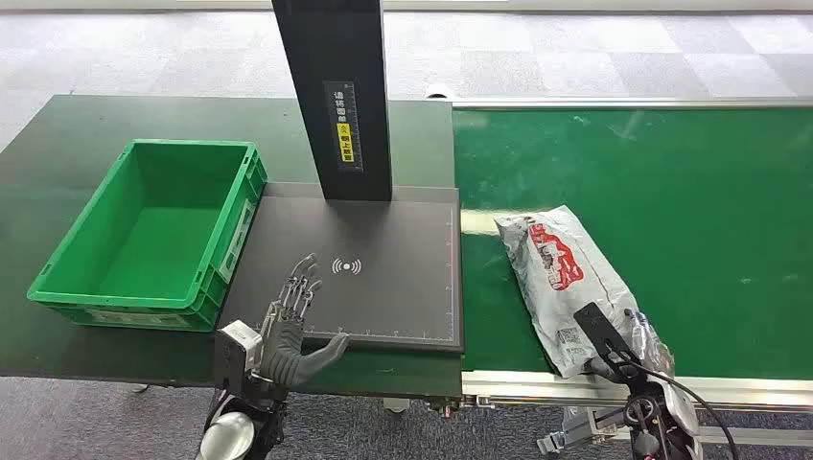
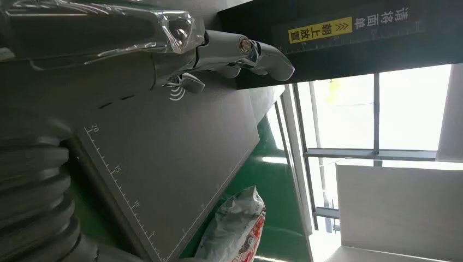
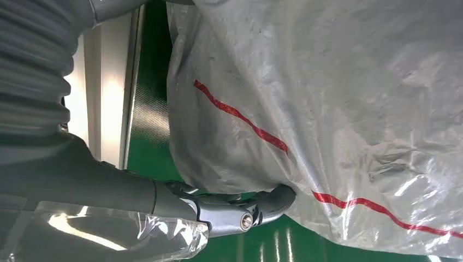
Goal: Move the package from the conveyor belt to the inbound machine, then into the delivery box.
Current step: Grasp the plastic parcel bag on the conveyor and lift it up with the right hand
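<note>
The bag (image 1: 566, 283) by the right hand (image 1: 628, 350) is white-grey with red print and red lines; the belt (image 1: 671, 192) under it is green; ahead of the silver-grey left hand (image 1: 292, 326), a black pad (image 1: 383, 278) with white marks; left of the pad, a green crate (image 1: 153, 230)

The left hand (image 1: 290, 331) has a grey ribbed cover, a thick grey thumb and slim silver-and-dark fingers behind a boxy silver wrist block. The right hand (image 1: 628, 356) is dark, with a flat black plate on top and black cables looping below; clear film wraps it behind the fingers (image 3: 229, 210).
</note>
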Tool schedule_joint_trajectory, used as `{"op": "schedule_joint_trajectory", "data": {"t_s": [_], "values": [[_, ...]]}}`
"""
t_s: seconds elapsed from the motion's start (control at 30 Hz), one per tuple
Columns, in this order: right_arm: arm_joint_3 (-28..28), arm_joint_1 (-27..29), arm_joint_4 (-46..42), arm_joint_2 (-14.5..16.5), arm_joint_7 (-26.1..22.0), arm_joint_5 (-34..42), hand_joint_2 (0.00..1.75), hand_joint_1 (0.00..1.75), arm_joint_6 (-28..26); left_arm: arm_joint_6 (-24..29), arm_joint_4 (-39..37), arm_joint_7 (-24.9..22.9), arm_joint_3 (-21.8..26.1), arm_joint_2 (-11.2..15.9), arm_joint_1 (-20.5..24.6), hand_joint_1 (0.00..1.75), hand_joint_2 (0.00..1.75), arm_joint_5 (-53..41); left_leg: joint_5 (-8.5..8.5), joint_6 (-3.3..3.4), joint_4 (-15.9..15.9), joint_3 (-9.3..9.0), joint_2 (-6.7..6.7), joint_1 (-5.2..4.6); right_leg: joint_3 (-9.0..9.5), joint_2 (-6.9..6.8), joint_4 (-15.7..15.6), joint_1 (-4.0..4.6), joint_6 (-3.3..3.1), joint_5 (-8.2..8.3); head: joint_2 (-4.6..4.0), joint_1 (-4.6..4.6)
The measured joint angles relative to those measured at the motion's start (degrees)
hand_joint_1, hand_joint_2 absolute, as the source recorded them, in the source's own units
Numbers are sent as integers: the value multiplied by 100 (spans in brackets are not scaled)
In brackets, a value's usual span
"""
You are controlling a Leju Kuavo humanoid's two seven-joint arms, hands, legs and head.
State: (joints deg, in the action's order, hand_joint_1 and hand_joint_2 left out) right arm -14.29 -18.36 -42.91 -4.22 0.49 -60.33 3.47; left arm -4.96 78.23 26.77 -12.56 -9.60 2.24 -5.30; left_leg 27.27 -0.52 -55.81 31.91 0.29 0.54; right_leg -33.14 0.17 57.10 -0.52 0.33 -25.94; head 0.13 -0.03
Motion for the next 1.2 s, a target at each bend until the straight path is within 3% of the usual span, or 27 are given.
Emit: {"op": "schedule_joint_trajectory", "data": {"t_s": [0.1,0.23,0.5,1.0,1.2], "values": [[65,-8,20,11,-392,211,175,0,-244,41,46,0,7,12,-63,0,175,15,0,0,1,3,-1,0,2,-1,1,0,-1,1,0,-1],[236,-7,-92,63,-640,788,175,174,-196,66,178,0,19,33,-201,0,175,41,-5,-1,1,-3,-11,1,0,-10,2,1,-2,1,0,-2],[497,17,-169,85,-763,1506,175,175,-45,70,195,0,25,53,-231,0,175,40,-5,0,1,2,-18,0,-1,-13,1,0,-2,1,0,-1],[658,47,-342,105,-1084,1920,175,175,10,76,230,0,26,62,-280,0,175,40,-5,1,0,5,-20,0,-3,-15,2,0,-1,0,0,-1],[724,172,-627,114,-910,2041,175,175,109,79,258,0,27,65,-315,0,175,40,-5,1,0,6,-20,0,-4,-15,1,0,-1,0,0,-1]]}}
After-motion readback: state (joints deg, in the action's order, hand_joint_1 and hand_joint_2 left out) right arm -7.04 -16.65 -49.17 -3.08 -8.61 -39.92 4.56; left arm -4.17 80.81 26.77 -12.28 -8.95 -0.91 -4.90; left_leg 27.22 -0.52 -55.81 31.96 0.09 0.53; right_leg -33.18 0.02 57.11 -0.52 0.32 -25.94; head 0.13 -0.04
